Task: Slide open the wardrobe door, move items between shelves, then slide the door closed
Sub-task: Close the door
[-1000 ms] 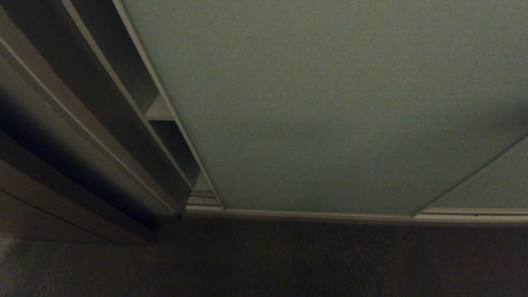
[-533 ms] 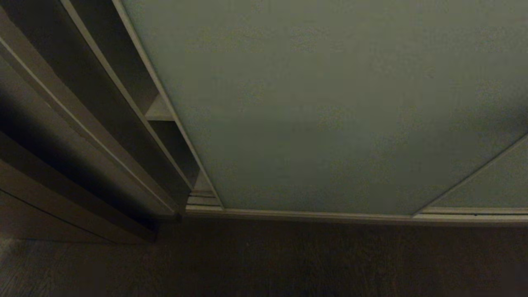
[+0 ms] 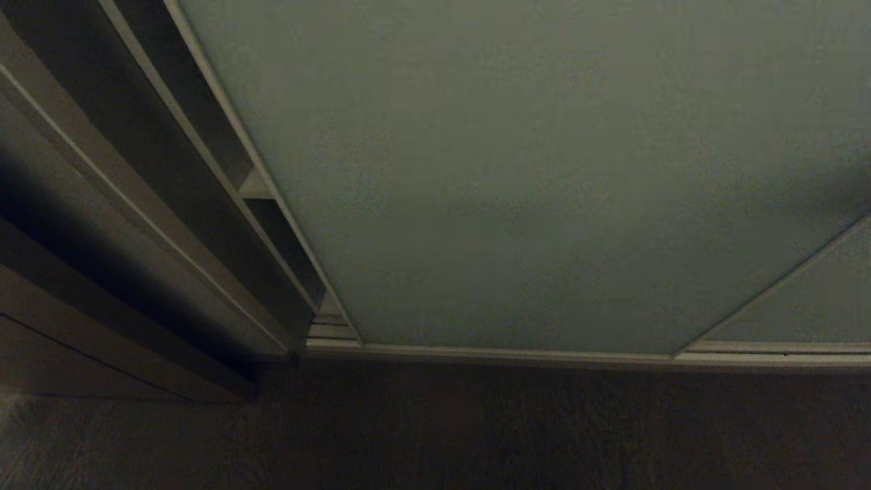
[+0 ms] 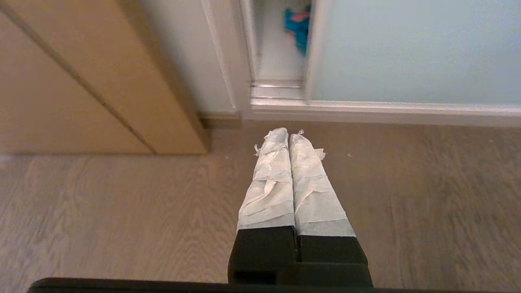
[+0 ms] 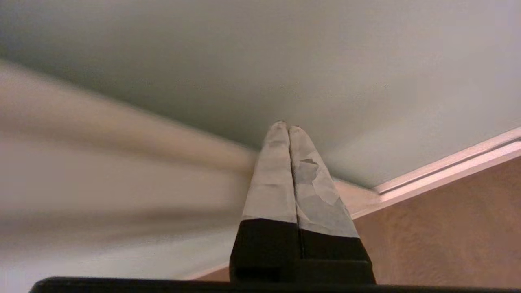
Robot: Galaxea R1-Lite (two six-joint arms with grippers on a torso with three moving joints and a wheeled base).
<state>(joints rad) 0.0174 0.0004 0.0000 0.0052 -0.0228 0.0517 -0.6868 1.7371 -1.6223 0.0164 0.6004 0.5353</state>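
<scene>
Nearly closed: right gripper (image 5: 288, 127) fingers together, tips against sliding wardrobe door (image 5: 260, 61), narrow gap beyond. Risk: smooth panel lets tips slip, door stalls ajar.

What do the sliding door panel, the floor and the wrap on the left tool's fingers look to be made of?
Sliding wardrobe door: smooth matte pale grey-green board, probably laminate, no grain or glare.
Floor: light wood-look planks with printed-looking grain, laminate or vinyl perhaps.
Left tool: creased, frayed whitish tape or cloth wrapped over its fingers, above black, likely plastic, bases.
</scene>
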